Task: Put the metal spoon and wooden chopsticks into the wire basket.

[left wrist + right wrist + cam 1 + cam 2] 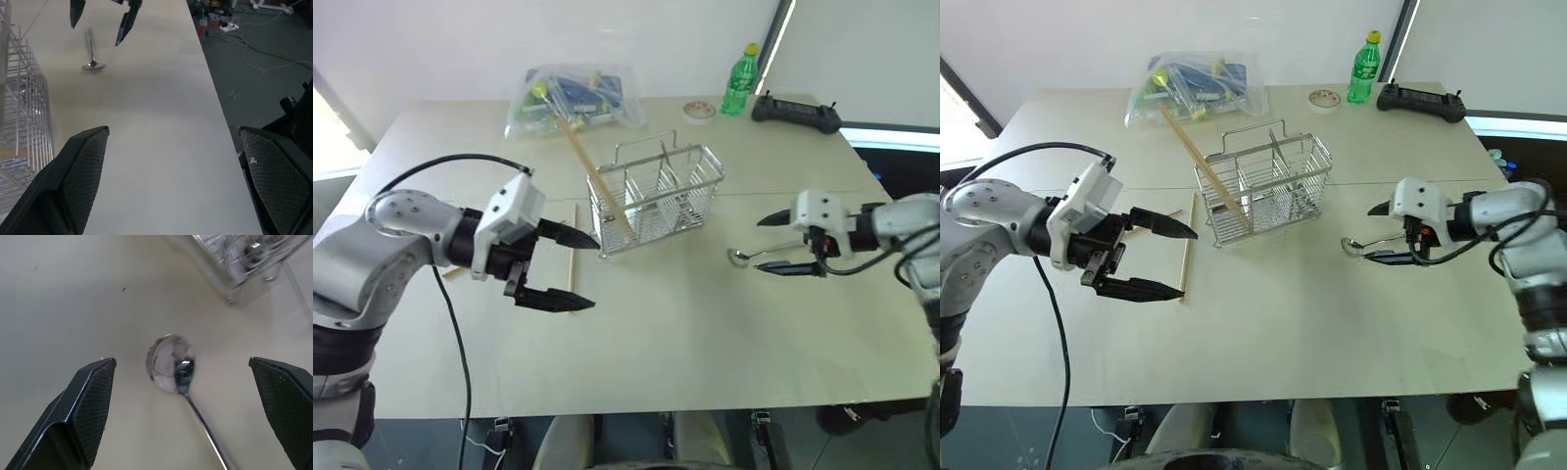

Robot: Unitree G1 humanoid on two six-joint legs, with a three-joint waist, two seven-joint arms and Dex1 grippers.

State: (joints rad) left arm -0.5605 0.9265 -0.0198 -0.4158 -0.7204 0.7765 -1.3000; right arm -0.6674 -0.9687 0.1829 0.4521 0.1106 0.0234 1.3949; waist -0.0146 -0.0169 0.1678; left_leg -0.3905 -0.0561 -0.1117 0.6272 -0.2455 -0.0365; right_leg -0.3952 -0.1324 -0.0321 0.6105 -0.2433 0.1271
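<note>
The small shiny metal spoon lies flat on the pale table beside the silver wire basket, between the right gripper's wide-spread black fingers, which might push the thin spoon away instead of catching it.

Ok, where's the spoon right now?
The spoon lies flat on the table, on the robot's right, right of the basket. The open right gripper straddles its handle, not gripping it.
</note>
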